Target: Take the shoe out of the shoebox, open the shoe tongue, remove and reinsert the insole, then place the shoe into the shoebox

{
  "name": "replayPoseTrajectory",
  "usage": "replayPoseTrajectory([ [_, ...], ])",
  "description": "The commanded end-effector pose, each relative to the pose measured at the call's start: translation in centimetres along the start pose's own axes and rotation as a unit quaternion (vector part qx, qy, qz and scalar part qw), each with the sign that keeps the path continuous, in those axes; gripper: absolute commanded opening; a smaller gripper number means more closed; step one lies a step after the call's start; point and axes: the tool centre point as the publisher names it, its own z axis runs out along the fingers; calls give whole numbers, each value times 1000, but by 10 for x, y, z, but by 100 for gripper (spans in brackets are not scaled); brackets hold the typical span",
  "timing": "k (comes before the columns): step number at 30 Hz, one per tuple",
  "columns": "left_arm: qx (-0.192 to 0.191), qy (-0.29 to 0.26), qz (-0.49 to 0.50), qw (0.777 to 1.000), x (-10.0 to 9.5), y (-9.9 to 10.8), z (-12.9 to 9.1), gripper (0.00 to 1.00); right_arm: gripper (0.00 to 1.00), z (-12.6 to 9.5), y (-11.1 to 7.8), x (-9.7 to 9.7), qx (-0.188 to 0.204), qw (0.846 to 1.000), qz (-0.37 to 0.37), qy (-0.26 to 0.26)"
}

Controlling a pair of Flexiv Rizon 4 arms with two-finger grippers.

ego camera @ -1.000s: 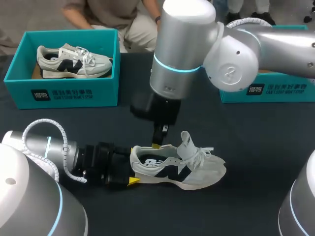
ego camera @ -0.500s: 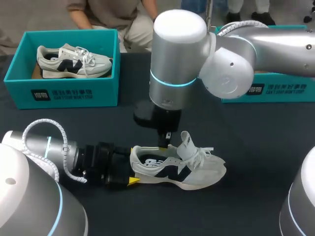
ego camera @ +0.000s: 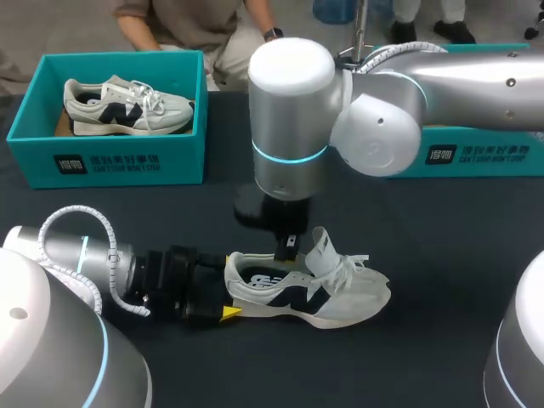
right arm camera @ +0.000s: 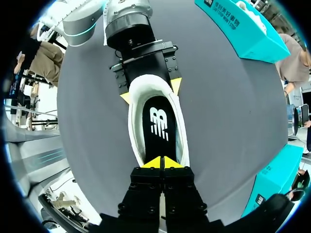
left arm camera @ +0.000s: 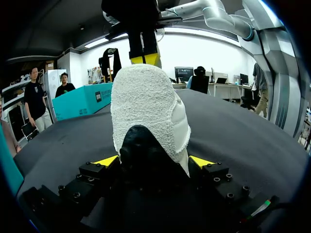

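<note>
A white sneaker (ego camera: 344,293) with a navy logo lies on the dark table, toe to the right. My left gripper (ego camera: 224,289) is shut on its heel (left arm camera: 148,111), one yellow tip on each side. The black insole (right arm camera: 158,124) lies flat inside the shoe. My right gripper (ego camera: 288,247) hangs from above at the shoe's opening, just behind the raised tongue (ego camera: 323,248). Its yellow tips (right arm camera: 162,162) are pressed together over the front of the insole, with nothing seen between them. In the left wrist view the right gripper (left arm camera: 144,59) shows above the heel collar.
A teal shoebox (ego camera: 102,157) at the back left holds a second, matching sneaker (ego camera: 127,104). Another teal box (ego camera: 476,153) stands at the back right, behind my right arm. Bare dark tabletop surrounds the shoe.
My right gripper's tip has slid along the shoe's opening from near the heel toward the tongue, and the wrist above it has tilted leftward. The left gripper and the shoe have stayed put.
</note>
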Motion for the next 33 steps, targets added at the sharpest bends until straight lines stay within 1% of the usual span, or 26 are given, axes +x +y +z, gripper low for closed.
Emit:
replayPoseTrajectory([
  [1,-2,-1,0,1000,1,3,2,0,0,12,9,0,10,1000,6,-2],
  [12,-2,-1,0,1000,1,3,2,0,0,31,8,-11,13,1000,11,-3],
  [20,-2,-1,0,1000,1,3,2,0,0,43,1,-15,11,1000,18,6],
  [33,-2,-1,0,1000,1,3,2,0,0,46,-1,-16,11,999,20,24],
])
